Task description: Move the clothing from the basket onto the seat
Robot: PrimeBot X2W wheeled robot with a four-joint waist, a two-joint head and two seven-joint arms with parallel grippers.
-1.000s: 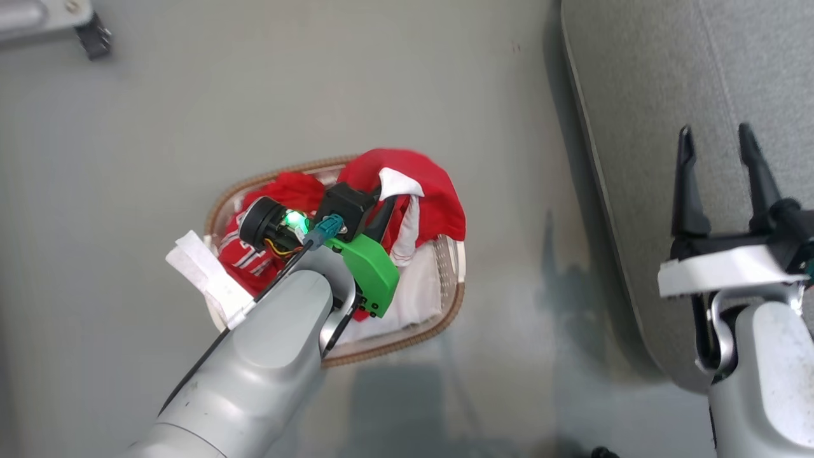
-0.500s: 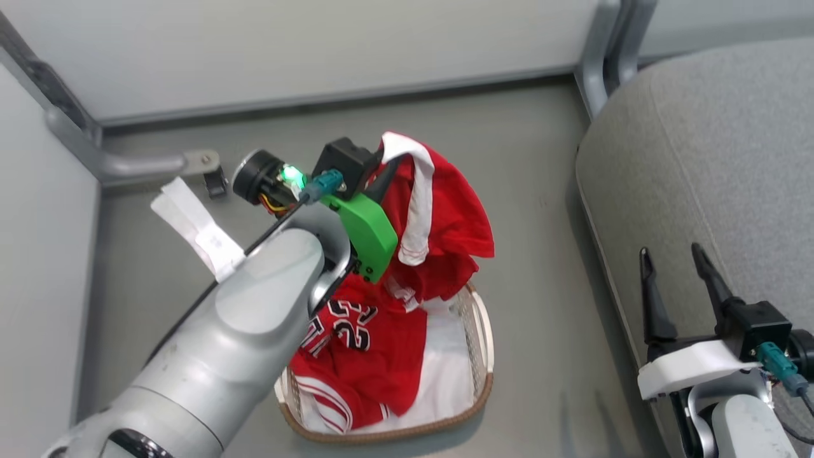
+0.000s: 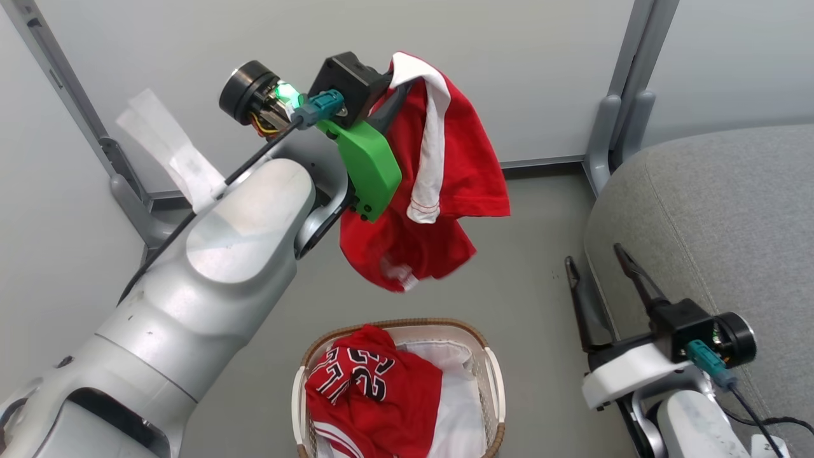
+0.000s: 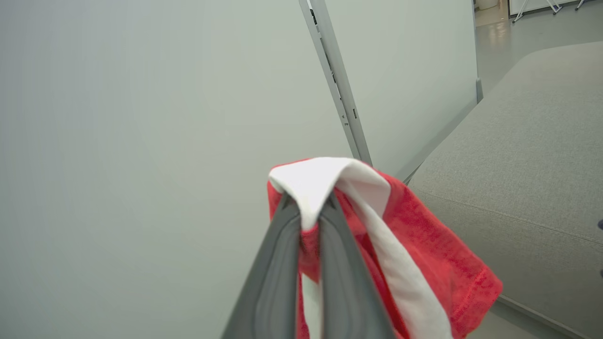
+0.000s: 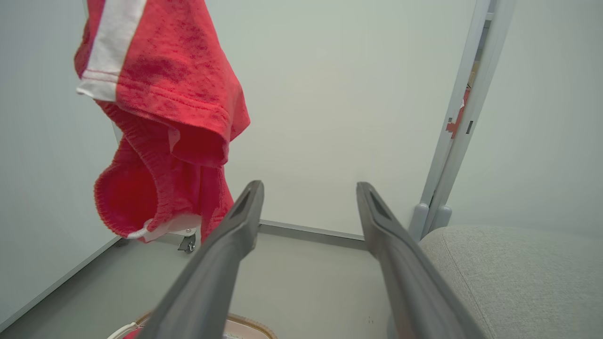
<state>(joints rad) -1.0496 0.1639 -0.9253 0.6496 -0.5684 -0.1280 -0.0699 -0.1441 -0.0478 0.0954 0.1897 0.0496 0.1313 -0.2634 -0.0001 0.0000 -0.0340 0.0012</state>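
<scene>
while left gripper pinches the red-and-white garment above the basket, right gripper spread, empty

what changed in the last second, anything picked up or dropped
The left gripper, its fingers shut on the red garment with white panels, has lifted it out of the basket; it now hangs clear above the rim. The head view also tilted up. Unchanged: the numbered jersey lies in the basket on the white cloth, and the right gripper stays open and empty beside the seat.
</scene>
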